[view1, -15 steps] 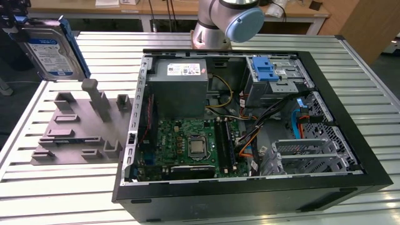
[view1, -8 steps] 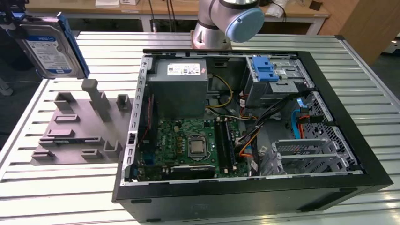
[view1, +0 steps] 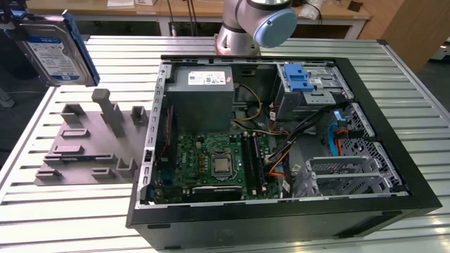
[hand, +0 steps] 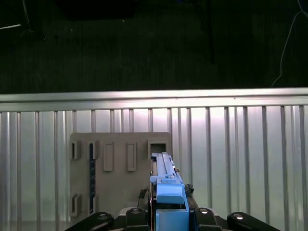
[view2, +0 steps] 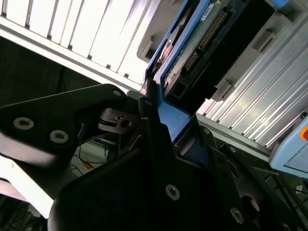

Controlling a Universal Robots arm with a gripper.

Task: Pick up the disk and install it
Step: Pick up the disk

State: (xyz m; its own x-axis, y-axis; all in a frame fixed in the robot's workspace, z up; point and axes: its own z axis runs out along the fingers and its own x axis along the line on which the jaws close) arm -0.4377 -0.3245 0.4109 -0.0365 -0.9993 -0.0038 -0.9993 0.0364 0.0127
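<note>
The disk [view1: 52,50], silver with a blue-and-white label and a blue carrier frame, hangs in the air at the exterior view's upper left, above the grey holder block [view1: 91,139]. My gripper [view2: 163,115] is shut on the disk's blue frame [view2: 173,120], its black fingers [view2: 149,120] clamped on either side. In the second wrist view the disk's connector edge [view2: 202,43] faces me. The first wrist view shows the disk [hand: 166,180] edge-on over the holder block [hand: 115,168], with the gripper [hand: 168,216] below it.
An open computer case [view1: 365,105] lies on the slatted metal table [view1: 63,221], with a motherboard [view1: 218,163], a grey power supply box [view1: 200,100], a drive cage with a blue latch [view1: 304,79] and a metal cage [view1: 344,171]. The arm's base [view1: 253,26] stands behind the case.
</note>
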